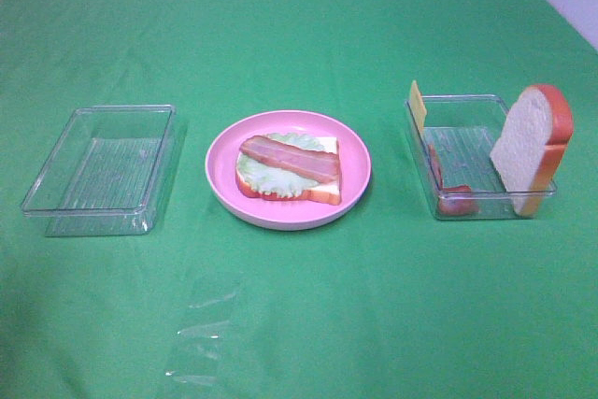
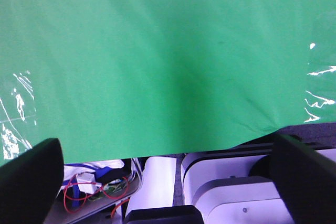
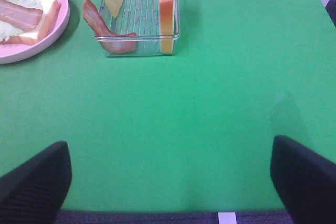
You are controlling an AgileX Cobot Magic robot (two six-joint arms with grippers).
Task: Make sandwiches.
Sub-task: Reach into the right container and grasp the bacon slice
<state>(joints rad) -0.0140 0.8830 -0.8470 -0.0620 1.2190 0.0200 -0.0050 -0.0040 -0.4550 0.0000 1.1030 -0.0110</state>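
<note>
Sandwich (image 1: 290, 173): partly stacked, flat on the pink plate (image 1: 220, 189) at the middle of the green cloth (image 1: 374, 324).
Layers, bottom up:
- white bread slice (image 1: 324, 195) with an orange-brown crust
- pale green lettuce (image 1: 254, 175), frilled at the edge
- one reddish-brown bacon strip (image 1: 291, 158), lying slantwise as the top layer

Right tray (image 1: 467, 98), transparent, right of the plate:
- A second bread slice (image 1: 526, 149) stands on edge against the right wall.
- A yellow cheese slice (image 1: 417, 106) stands upright at the far left corner, above the rim.
- A second bacon strip (image 1: 456, 201) runs along the left wall, its curled end at the near corner.

Left tray (image 1: 56, 170), transparent, sits left of the plate.

Left gripper (image 2: 165, 142): jaws spread wide over the cloth's near edge, nothing between them.
Right gripper (image 3: 169, 145): jaws spread wide over bare cloth, well apart from the right tray and holding nothing.
</note>
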